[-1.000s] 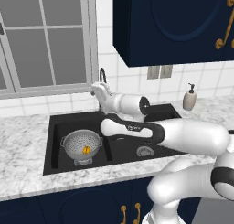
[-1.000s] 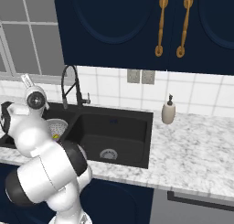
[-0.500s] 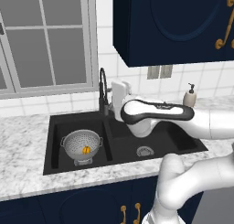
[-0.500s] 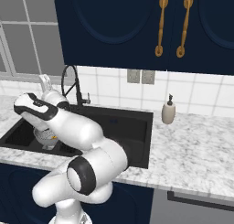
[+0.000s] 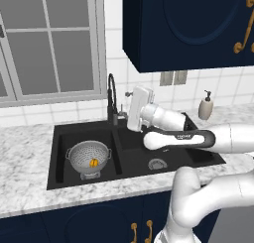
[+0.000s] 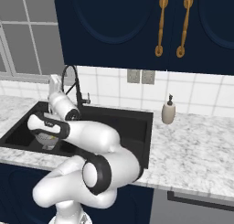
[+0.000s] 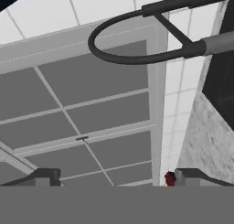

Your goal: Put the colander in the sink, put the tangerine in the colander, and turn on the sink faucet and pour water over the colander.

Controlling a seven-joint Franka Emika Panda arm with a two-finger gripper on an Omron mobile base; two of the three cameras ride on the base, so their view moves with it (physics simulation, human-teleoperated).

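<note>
Silvery colander sat in the sink's left basin with the tangerine inside; both placements appeared done. Gripper, fully open and empty, hung beside the faucet. Water remained to be turned on.

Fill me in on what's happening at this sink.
The colander already sits in the left basin of the sink with the tangerine inside it. The arm has its gripper raised beside the sink faucet, jaws open and holding nothing. No water is running yet.
</note>
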